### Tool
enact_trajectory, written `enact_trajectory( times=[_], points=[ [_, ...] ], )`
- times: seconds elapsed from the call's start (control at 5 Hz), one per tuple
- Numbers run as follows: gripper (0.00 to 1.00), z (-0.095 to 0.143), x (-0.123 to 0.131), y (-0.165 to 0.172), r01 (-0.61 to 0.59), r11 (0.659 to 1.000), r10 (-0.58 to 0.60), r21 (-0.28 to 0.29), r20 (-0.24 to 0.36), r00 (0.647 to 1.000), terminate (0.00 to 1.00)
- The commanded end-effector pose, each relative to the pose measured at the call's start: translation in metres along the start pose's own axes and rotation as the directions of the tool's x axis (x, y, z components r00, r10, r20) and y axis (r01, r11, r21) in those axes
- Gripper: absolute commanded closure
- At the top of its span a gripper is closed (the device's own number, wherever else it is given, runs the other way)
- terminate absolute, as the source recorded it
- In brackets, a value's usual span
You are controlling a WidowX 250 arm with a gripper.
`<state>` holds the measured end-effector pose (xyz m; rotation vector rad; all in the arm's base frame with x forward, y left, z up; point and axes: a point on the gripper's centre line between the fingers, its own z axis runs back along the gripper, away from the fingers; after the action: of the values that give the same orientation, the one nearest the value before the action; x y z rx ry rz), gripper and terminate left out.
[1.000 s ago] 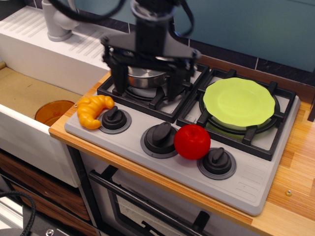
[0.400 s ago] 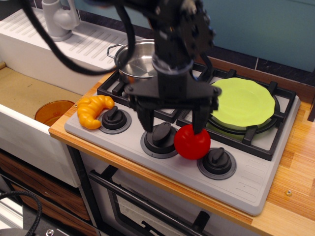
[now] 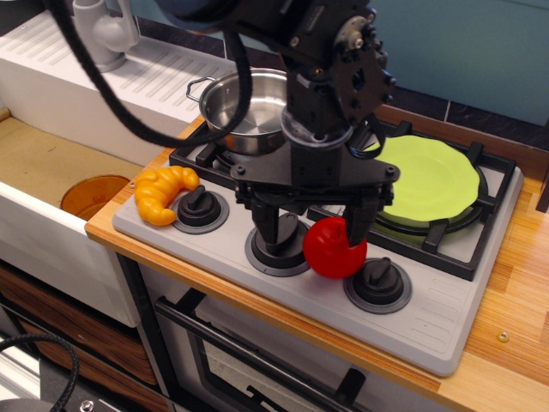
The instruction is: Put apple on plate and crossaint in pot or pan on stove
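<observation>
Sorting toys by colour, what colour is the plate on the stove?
Lime green; the plate shows clearly in the only view, observation.image.

There is one apple (image 3: pixel 330 250), one crossaint (image 3: pixel 163 193), one plate (image 3: pixel 426 179) and one pot (image 3: pixel 249 110). The stove (image 3: pixel 446 318) has three knobs (image 3: pixel 378 281) and two burner grates (image 3: pixel 485 257).

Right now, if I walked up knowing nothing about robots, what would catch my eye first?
The big black gripper hanging open over the front of the stove, one finger in front of the glossy red apple. Next, the lime-green plate on the right burner, and the yellow crossaint by the left knob.
</observation>
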<state>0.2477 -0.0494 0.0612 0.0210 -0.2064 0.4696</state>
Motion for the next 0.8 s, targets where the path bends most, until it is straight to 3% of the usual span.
enact_trajectory(
  times=[0.0,0.6],
  points=[
    [0.0,-0.005,0.009,-0.011,0.001,0.998,0.001,-0.056,0.043,0.999,0.0],
    [0.0,-0.025,0.007,-0.016,-0.009,0.997,0.014,-0.083,0.063,0.998,0.0]
  ],
)
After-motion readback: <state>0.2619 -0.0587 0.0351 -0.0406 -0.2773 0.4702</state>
